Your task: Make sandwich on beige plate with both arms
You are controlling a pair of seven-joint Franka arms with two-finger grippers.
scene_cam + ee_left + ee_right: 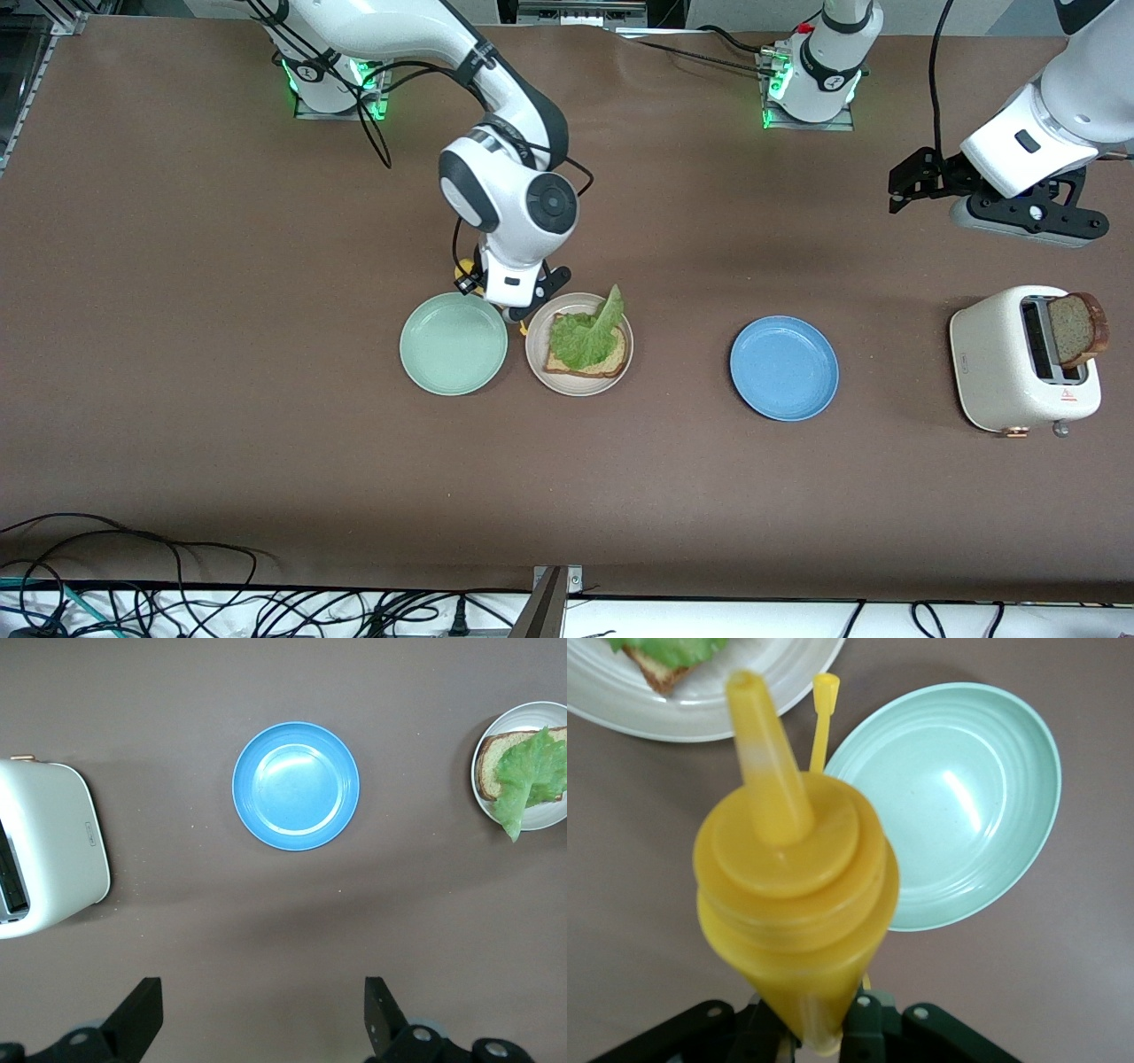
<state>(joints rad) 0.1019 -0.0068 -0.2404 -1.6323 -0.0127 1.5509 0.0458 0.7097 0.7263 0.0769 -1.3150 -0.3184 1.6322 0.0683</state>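
Glossy blue plate [296, 786], matt brown table [221, 354]

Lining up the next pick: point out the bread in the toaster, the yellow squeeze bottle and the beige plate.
bread slice [1076, 329], front view, its cut face.
yellow squeeze bottle [793, 895], right wrist view, its shoulder.
beige plate [539, 354], front view, its bare rim.

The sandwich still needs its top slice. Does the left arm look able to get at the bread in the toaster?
Probably yes. The left end effector is open and empty, up over bare table, and the bread slice sticks up out of the toaster with nothing covering it.
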